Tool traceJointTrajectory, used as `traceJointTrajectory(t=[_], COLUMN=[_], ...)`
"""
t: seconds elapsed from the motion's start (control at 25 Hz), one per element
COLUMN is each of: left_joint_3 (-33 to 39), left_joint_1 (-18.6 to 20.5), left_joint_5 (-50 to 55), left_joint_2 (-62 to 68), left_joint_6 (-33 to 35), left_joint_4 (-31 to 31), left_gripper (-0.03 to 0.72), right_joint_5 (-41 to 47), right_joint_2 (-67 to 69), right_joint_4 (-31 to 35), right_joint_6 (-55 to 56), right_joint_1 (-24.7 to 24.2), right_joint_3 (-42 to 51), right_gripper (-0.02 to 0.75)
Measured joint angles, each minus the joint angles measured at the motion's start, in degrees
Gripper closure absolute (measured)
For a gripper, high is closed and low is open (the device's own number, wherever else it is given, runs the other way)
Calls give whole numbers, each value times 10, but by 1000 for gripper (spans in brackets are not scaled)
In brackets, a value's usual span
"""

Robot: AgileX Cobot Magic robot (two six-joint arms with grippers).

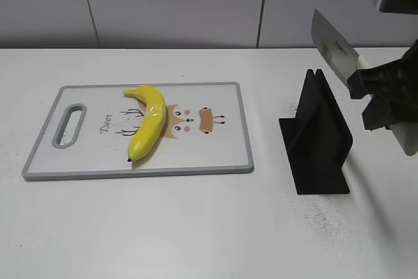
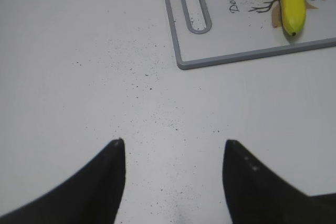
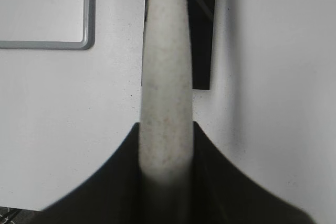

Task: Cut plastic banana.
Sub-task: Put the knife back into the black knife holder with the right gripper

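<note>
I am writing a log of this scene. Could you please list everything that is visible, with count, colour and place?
plastic banana: one, bright yellow, lying on the cutting board
cutting board: one, white with grey rim and handle hole, deer drawing, left on the table
knife stand: one, black, on the table right of the board
knife: one, silver blade with pale handle, held in the air above the stand
table: one, white, with dark specks
right gripper: one, black, shut on the knife handle
left gripper: one, black, open over bare table
</note>
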Motion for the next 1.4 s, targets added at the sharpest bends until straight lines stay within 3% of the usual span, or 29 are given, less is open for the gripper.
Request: traceJointTrajectory(t=[0.4, 1.4], left_joint_3=[1, 1], left_joint_1=[9, 13], left_joint_5=[-3, -4], left_joint_2=[-80, -80], left_joint_6=[-5, -9], left_joint_4=[0, 1], left_gripper=[137, 187], right_joint_5=[-8, -11], right_joint_2=[0, 98], right_joint_4=[0, 23], right_joint_6=[0, 1], right_joint_1=[0, 0], right_joint_3=[1, 1], right_gripper=[577, 577])
